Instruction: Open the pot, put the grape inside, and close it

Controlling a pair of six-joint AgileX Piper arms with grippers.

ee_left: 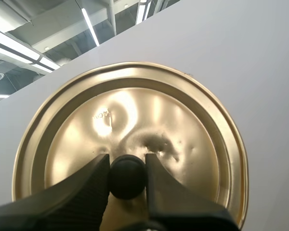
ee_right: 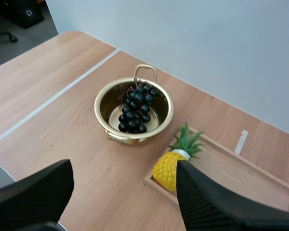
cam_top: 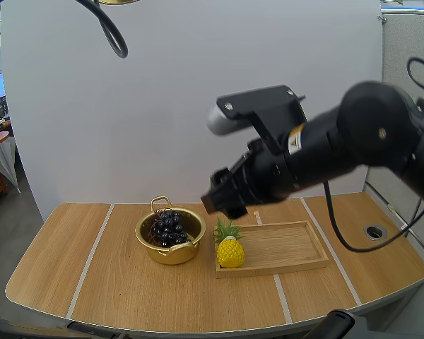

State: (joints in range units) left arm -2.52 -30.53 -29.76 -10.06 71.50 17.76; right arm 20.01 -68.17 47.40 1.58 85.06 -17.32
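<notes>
The gold pot point(cam_top: 171, 247) stands uncovered on the table, left of centre, with the dark bunch of grapes point(cam_top: 168, 229) lying inside it. From the right wrist view, the pot point(ee_right: 104, 103) and the grapes point(ee_right: 136, 109) lie below and ahead of my right gripper point(ee_right: 123, 168), which is open with nothing between its fingers. In the high view that gripper point(cam_top: 222, 195) hangs above the tray's left end, right of the pot. My left gripper point(ee_left: 126, 159) is shut on the black knob point(ee_left: 127, 179) of the gold lid point(ee_left: 135, 115), held high in the air.
A wooden tray point(cam_top: 283, 247) sits right of the pot, with a toy pineapple point(cam_top: 230, 248) at its left end. The pineapple point(ee_right: 172, 165) is close under my right gripper. A round cable hole point(cam_top: 375, 231) is at the table's far right.
</notes>
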